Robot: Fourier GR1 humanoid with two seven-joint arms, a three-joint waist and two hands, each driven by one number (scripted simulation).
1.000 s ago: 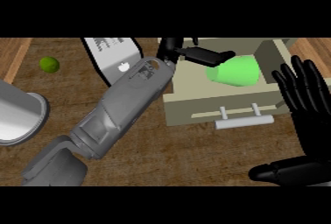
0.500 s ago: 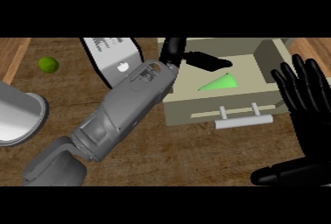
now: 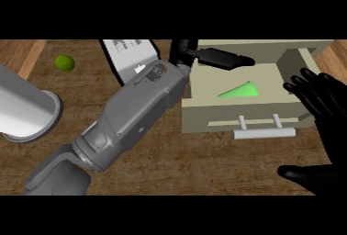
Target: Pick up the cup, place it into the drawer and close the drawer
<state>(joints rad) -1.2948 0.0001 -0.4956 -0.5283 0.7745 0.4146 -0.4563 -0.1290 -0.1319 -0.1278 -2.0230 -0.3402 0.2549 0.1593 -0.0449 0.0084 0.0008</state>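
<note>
The green cup (image 3: 241, 90) lies inside the open beige drawer (image 3: 203, 117), only a wedge of it showing above the drawer's front wall. My left hand (image 3: 215, 56) hovers over the drawer's back left corner, fingers straight and apart from the cup, holding nothing. Its grey forearm runs diagonally from the lower left. The drawer's white handle (image 3: 264, 133) faces me. My right hand (image 3: 327, 103) rests open at the right edge, fingers up, beside the drawer's right side.
A small green lime (image 3: 64, 63) lies on the wooden counter at the far left. A large grey cylinder (image 3: 24, 110) lies at the left edge. A white sheet-like object (image 3: 131, 54) sits behind my left forearm.
The cup has left my left hand and sunk into the drawer. The hand's fingers have straightened above it. My right hand has tilted further left.
</note>
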